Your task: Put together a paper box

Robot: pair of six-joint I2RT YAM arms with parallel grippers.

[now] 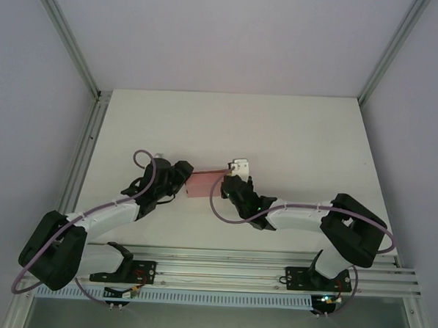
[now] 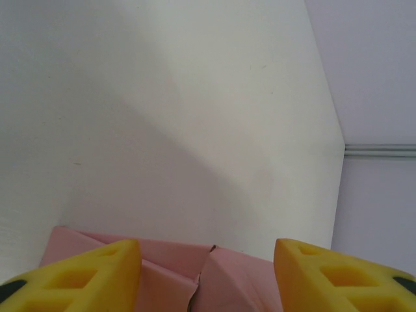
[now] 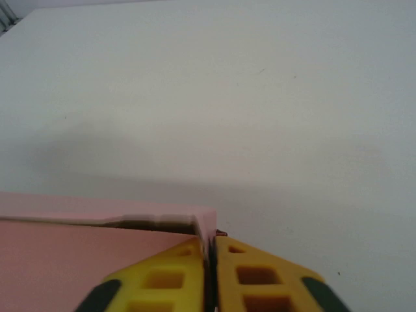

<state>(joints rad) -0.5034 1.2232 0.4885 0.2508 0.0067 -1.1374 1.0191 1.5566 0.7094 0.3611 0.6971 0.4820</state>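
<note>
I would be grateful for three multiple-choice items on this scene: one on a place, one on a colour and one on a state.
1. Where is the paper box?
A. At a far corner
B. Between the two arms' tips, near the middle of the table
C. At the near edge

2. What colour is the paper box?
A. Blue
B. Green
C. Pale pink

3. Which arm's fingers stand wide apart?
A. The left one's
B. The right one's
C. Both

Key:
1 B: the top view shows it mid-table, with an arm tip at each side.
2 C: all three views show pale pink card.
3 A: the left pincer has its yellow fingers well apart over the card, while those of the right pincer nearly meet.
</note>
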